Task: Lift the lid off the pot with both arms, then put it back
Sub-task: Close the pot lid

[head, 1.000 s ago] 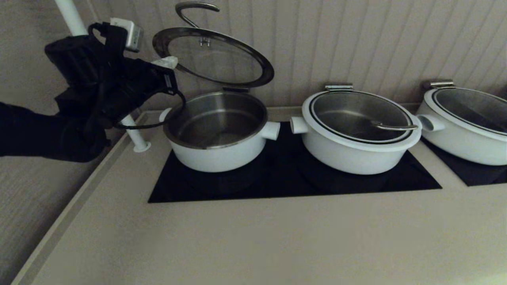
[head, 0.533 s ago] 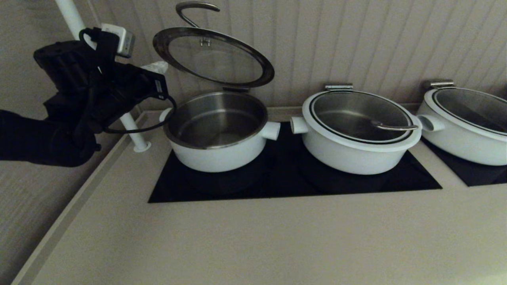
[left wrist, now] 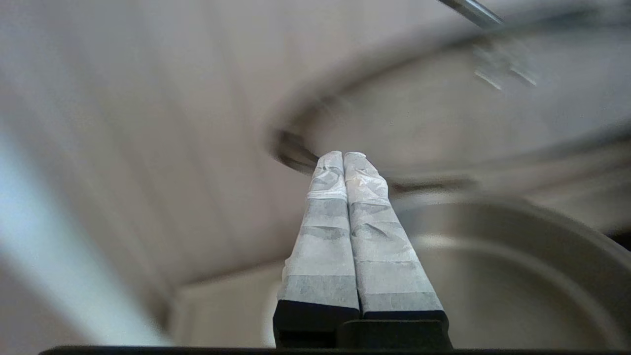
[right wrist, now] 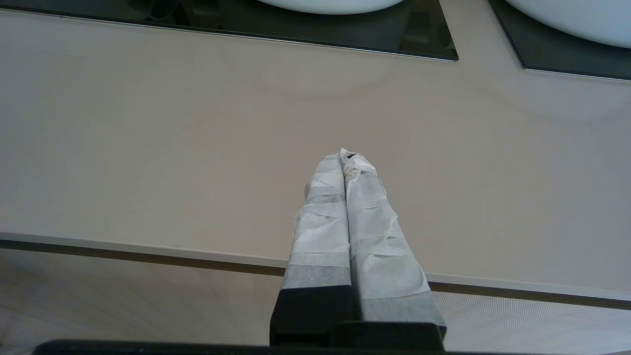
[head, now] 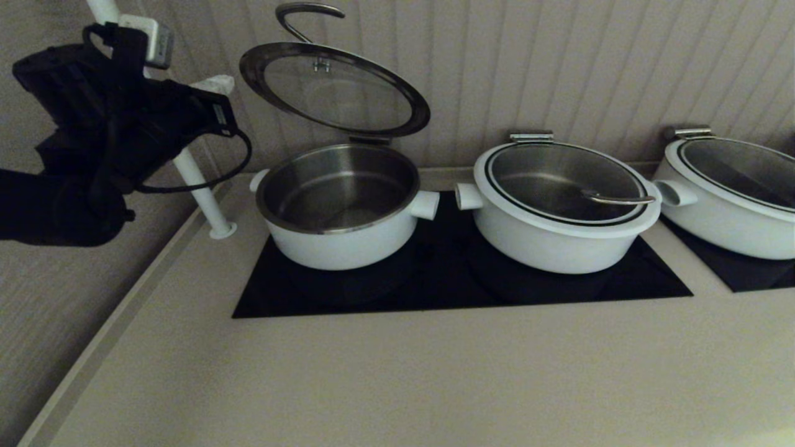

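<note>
The pot (head: pixel 340 208) stands open at the left of the black cooktop, steel inside showing. Its glass lid (head: pixel 334 88) stands tilted up behind it, propped at the pot's rear bracket, wire handle (head: pixel 305 17) at the top. My left gripper (head: pixel 214 82) is shut and empty, up in the air to the left of the lid and apart from it. In the left wrist view my left gripper (left wrist: pixel 343 155) points toward the blurred lid rim (left wrist: pixel 296 153) and the pot (left wrist: pixel 517 256). My right gripper (right wrist: pixel 345 157) is shut and empty above the counter's front edge; it is out of the head view.
Two other white pots (head: pixel 562 208) (head: pixel 733 192) with lids on stand to the right on the cooktop (head: pixel 459 279). A white pole (head: pixel 199 192) rises at the counter's left edge beside my left arm. Beige counter (head: pixel 397 372) stretches in front.
My left gripper has drawn back to the left and slightly up, away from the lid's rim. The lid stays propped open and the pot has not moved.
</note>
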Controlling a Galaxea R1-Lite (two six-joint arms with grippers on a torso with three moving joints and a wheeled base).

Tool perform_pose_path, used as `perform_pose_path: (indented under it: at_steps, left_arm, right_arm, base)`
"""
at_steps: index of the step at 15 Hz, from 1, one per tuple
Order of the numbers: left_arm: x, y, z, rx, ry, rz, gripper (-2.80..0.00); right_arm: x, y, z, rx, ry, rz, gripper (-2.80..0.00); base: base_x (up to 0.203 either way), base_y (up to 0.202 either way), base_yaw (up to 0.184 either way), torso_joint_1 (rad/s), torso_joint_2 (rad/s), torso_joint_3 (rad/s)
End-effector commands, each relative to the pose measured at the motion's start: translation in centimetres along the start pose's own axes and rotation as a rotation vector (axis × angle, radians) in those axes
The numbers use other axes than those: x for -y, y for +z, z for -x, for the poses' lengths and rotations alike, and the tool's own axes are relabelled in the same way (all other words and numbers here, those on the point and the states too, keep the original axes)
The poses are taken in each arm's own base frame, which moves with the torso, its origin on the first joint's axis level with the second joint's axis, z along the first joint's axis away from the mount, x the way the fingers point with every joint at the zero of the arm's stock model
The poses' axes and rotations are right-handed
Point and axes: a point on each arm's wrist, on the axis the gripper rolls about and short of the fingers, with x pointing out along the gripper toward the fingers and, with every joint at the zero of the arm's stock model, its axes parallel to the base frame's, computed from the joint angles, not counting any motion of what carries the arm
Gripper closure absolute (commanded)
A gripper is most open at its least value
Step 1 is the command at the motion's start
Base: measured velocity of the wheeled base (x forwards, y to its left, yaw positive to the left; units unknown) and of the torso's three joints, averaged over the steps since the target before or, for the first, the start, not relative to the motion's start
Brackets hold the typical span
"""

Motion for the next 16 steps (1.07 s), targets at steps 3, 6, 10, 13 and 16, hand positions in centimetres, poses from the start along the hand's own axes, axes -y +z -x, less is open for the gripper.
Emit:
perform_pose_path:
  at_steps: [3, 6, 10, 13, 16]
  left_arm:
    - [-2.1, 1.7, -0.3, 0.065, 0.052, 0.005, 0.00]
    - [-2.6, 3.8, -0.1, 0.123, 0.062, 0.002, 0.00]
    - [-2.4, 5.4, 0.4, 0.166, 0.005, -0.014, 0.00]
    - [-2.1, 6.0, 0.9, 0.182, -0.056, -0.030, 0.00]
    - [-1.8, 5.4, 1.7, 0.148, -0.068, -0.019, 0.00]
  right_arm:
    - [0.0, 0.0, 0.0, -0.002, 0.001, 0.001, 0.00]
    - [0.0, 0.0, 0.0, -0.002, 0.001, 0.001, 0.00]
    - [0.0, 0.0, 0.0, -0.002, 0.001, 0.001, 0.00]
    - [0.0, 0.0, 0.0, -0.002, 0.001, 0.001, 0.00]
    - [0.0, 0.0, 0.0, -0.002, 0.001, 0.001, 0.00]
  base:
    - [0.000, 0.000, 0.000, 0.000, 0.00, 0.000]
    - [0.000, 0.000, 0.000, 0.000, 0.00, 0.000]
    - [0.000, 0.000, 0.000, 0.000, 0.00, 0.000]
    - [0.000, 0.000, 0.000, 0.000, 0.00, 0.000]
    - [0.000, 0.000, 0.000, 0.000, 0.00, 0.000]
